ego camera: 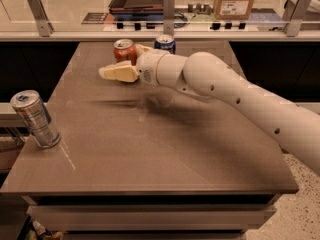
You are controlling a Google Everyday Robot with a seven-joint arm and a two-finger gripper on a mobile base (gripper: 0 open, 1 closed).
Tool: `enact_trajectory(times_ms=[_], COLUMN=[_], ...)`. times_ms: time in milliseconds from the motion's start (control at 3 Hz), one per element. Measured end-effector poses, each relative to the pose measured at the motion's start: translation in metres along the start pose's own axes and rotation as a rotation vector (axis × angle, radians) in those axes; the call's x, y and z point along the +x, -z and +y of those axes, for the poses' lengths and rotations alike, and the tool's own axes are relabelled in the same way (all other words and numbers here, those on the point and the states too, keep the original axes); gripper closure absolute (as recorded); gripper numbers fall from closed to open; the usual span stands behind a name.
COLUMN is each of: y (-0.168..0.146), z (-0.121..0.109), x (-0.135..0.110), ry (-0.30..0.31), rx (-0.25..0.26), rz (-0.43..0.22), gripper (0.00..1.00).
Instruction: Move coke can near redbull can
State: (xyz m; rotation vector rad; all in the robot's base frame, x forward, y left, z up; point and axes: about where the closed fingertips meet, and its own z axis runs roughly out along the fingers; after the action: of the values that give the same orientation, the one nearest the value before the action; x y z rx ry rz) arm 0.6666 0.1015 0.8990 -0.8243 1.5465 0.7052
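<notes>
The coke can, orange-red with a silver top, stands upright at the far side of the brown table. My gripper is right at it, open. One cream finger reaches left in front of the can and the other shows behind it on the right. I cannot tell whether the fingers touch the can. The redbull can, slim and silver with blue panels, stands at the table's left edge, far from the coke can.
A dark blue can stands just right of the coke can, behind my wrist. My white arm crosses the table from the right. A counter with a rail, a tray and a cardboard box runs behind the table.
</notes>
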Motion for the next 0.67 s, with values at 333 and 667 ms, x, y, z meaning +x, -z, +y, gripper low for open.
enact_trajectory(times_ms=[333, 667], y=[-0.0065, -0.0124], z=[-0.0071, -0.0124], x=[0.0003, 0.0048], ry=[-0.003, -0.017], rx=[-0.014, -0.026], rz=[-0.013, -0.028], gripper=[0.41, 0.64])
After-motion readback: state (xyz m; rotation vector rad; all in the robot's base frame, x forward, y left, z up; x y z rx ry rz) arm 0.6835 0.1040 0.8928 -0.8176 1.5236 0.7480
